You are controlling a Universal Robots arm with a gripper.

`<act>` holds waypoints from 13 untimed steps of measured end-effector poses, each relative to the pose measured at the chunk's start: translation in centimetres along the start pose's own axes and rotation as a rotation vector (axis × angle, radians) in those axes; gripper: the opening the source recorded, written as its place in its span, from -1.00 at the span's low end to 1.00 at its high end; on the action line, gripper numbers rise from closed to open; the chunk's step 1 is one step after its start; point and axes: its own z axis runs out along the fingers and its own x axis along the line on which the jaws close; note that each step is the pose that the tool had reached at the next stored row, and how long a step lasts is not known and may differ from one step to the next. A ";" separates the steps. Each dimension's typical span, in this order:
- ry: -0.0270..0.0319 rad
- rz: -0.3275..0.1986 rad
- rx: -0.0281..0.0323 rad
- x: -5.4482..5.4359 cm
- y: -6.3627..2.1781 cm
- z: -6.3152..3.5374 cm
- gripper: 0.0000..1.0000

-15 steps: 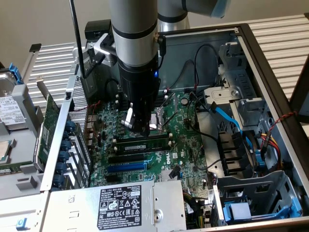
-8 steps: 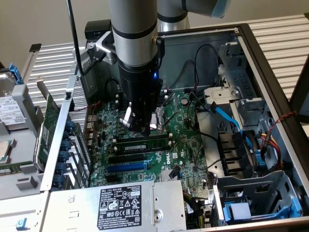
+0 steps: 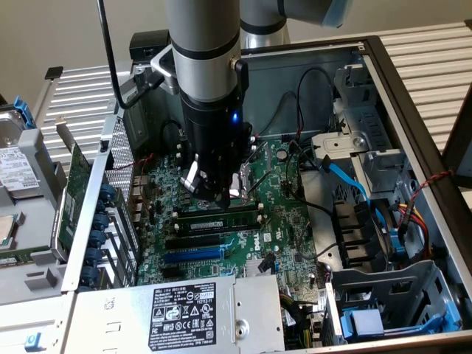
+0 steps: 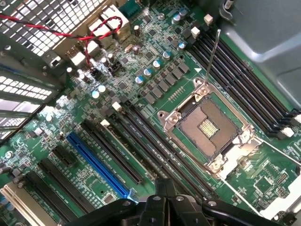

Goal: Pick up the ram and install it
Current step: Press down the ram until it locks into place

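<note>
Open desktop computer case (image 3: 413, 96) lying on its side, with ribbed grey worktop (image 3: 435, 44) beyond its far edge. Green motherboard (image 3: 284, 184) across the case floor, power supply (image 3: 184, 313) with a black label along the near edge, drive cage (image 3: 391, 295) with blue tabs at the exterior view's right. Silver and black robot arm (image 3: 203, 44) reaching straight down over the middle of the board. Fingers (image 3: 214, 193) pinched narrow, closed together, low above the board, holding nothing that can be made out. Ram (image 3: 221, 220), a long green stick with black chips, lying along a memory slot just nearer than the fingertips; whether touching cannot be told. Blue expansion slot (image 3: 190, 255) and black slots nearer still. In the wrist view, open processor socket (image 4: 207, 126) with metal frame and raised lever, between two banks of black memory slots (image 4: 244, 80) with white end clips.
</note>
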 end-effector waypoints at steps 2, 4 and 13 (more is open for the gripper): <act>-0.0008 0.028 0.0013 0.0 0.00 -0.01 -0.79; -0.0019 0.056 0.0025 0.0 0.00 -0.01 -0.79; -0.0068 0.181 0.0079 0.0 0.00 0.01 -0.79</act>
